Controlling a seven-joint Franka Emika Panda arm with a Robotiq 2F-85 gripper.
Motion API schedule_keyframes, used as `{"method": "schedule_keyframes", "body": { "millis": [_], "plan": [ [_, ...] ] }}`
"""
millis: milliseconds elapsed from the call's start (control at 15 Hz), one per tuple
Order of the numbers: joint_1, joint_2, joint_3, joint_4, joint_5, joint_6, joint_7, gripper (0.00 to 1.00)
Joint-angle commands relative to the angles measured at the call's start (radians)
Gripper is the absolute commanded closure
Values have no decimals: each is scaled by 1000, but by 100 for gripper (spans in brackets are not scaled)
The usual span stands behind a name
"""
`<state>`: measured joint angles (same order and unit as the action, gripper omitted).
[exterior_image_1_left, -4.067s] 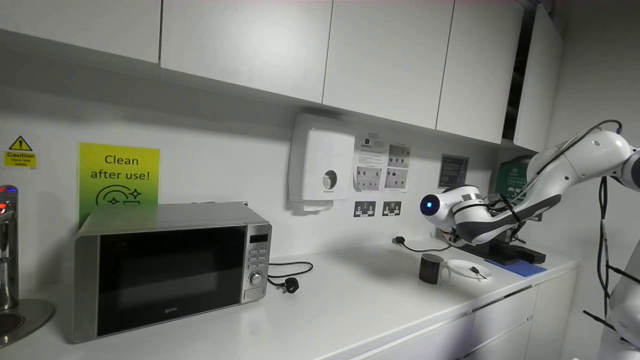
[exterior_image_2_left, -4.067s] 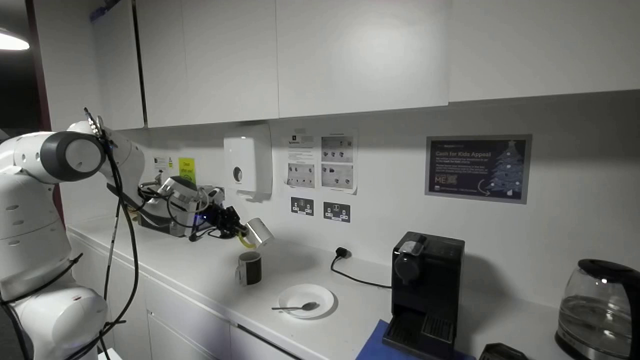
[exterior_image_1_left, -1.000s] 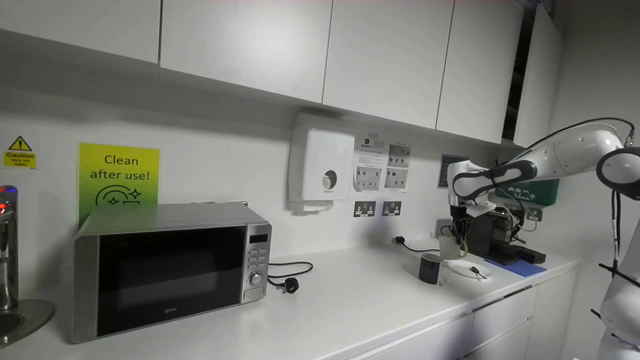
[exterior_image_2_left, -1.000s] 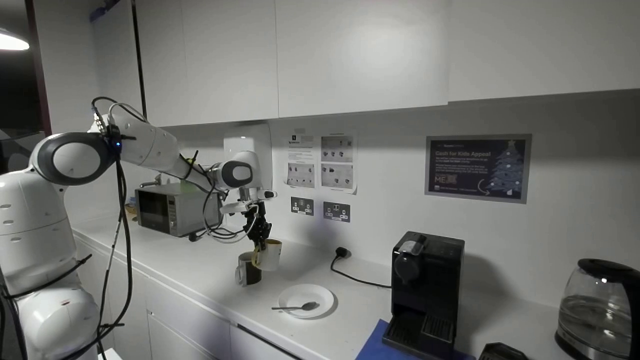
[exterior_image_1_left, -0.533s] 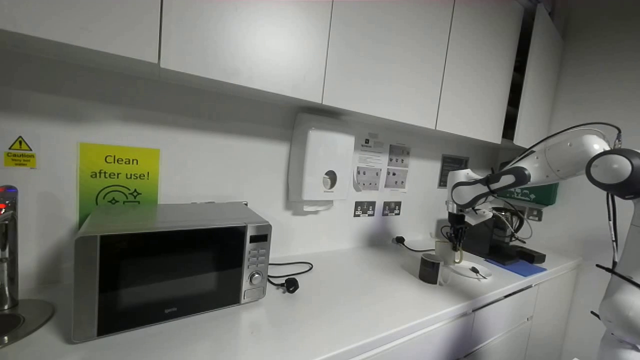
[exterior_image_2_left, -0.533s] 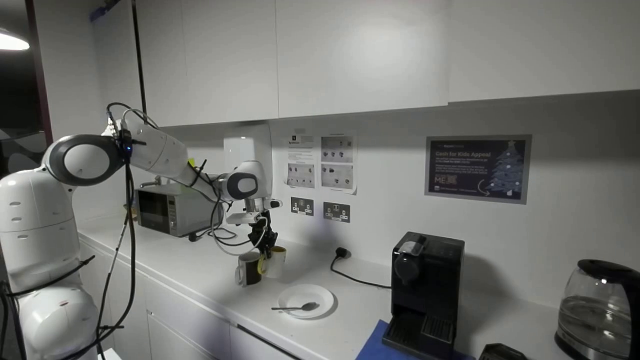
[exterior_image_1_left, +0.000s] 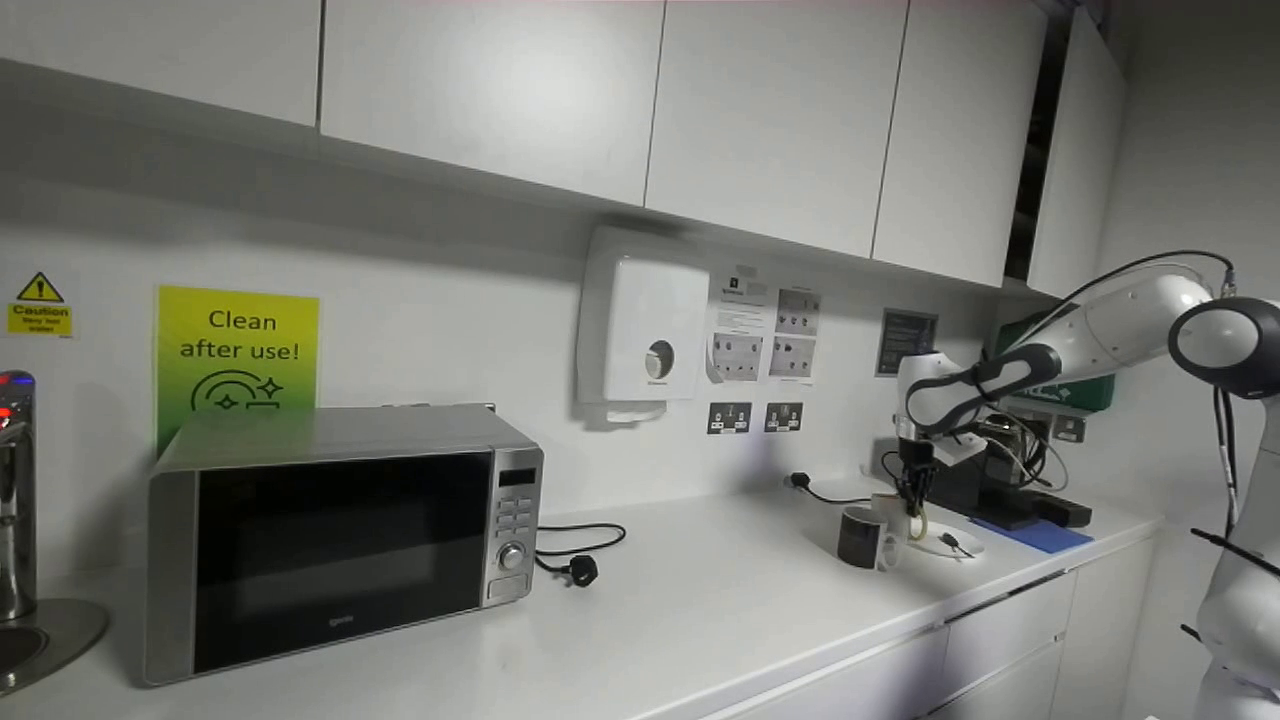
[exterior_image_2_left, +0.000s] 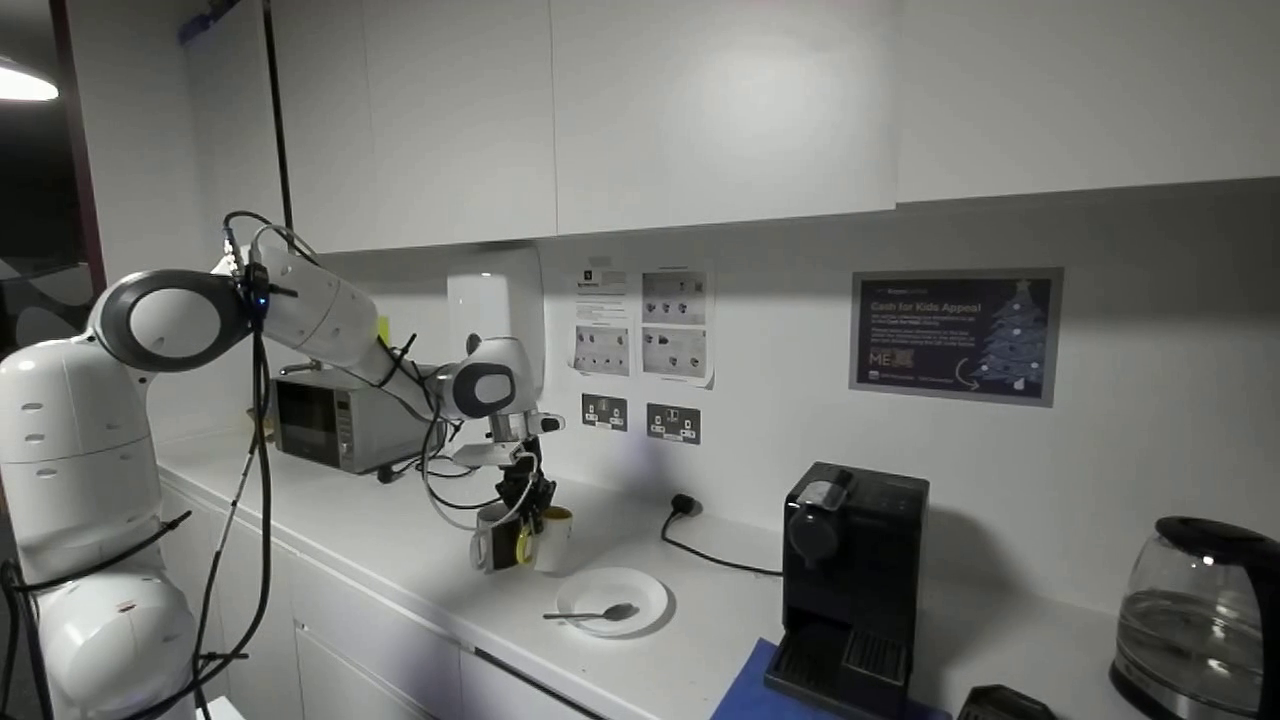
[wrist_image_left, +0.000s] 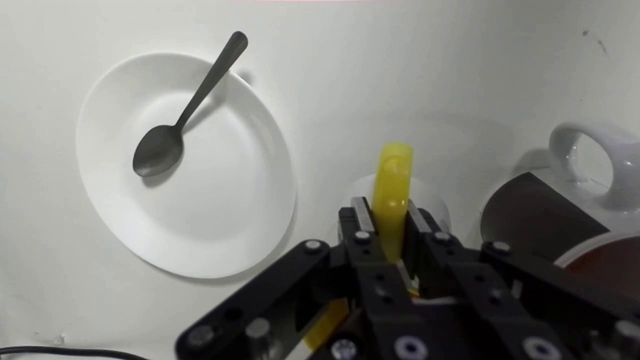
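White kitchen counter (exterior_image_1_left: 650, 630), cabinets (exterior_image_1_left: 500, 95) overhead, steel microwave (exterior_image_1_left: 350, 545) at one end. Gripper (wrist_image_left: 388, 207) is pinching the yellow handle (wrist_image_left: 393, 175) of a white mug (exterior_image_2_left: 553, 548), just beside a dark-banded mug (exterior_image_1_left: 858, 540). Wrist view cuts that one off and hides most of the white one, can't tell if its base touches down. Smooth round plate (wrist_image_left: 225, 200) nearby, metal spoon (wrist_image_left: 159, 150) on it.

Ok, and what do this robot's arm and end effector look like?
The arm is glossy white with rounded segments and dark grey joint rings. Cables, mostly black, run loosely along its outside. The end effector is black, with angular linkages and bright metal screw heads.
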<state>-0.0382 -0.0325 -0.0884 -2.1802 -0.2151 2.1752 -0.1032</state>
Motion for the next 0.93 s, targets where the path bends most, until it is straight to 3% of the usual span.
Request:
{"method": "schedule_keyframes", "body": {
  "millis": [0, 600, 733, 867],
  "plan": [
    [-15, -22, 4, -41, -25, 78, -41, 95],
    [-18, -26, 1, -106, -67, 208, -63, 95],
    [-18, -26, 1, -100, -59, 184, -69, 56],
    [-19, -26, 1, -96, -50, 166, -76, 41]
  ]
}}
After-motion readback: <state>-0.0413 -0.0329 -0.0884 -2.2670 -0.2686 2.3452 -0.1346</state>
